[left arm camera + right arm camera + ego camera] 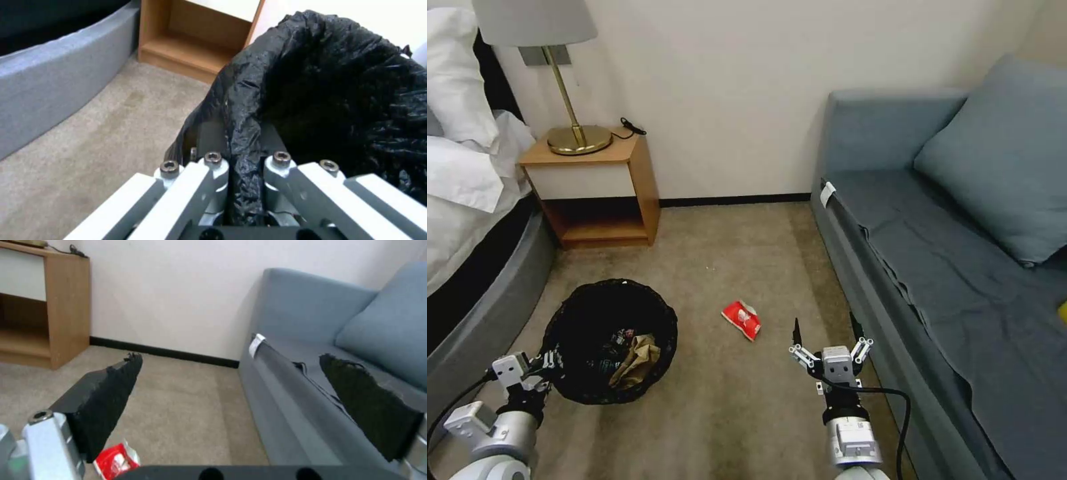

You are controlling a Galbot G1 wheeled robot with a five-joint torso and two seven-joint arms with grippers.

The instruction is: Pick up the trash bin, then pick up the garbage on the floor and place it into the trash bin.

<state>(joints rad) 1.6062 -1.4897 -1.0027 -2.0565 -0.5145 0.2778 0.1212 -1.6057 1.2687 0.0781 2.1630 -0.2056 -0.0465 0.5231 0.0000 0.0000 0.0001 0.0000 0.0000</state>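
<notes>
I have the left gripper (550, 363) clamped on the rim of the bin (607, 340), pinching the black bag between its fingers (213, 166); the bin sits left of the red-and-white packet (742, 319) and holds a brown paper bag (637, 360). The right gripper (827, 330) hangs with its jaws spread wide, empty, just right of the packet and beside the sofa (934, 267).

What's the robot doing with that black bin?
It is tidying up. Its left gripper is pinched on the rim of the trash bin, which already has a brown paper bag inside. Its right gripper is open, hovering above the carpet near a red-and-white packet.
</notes>
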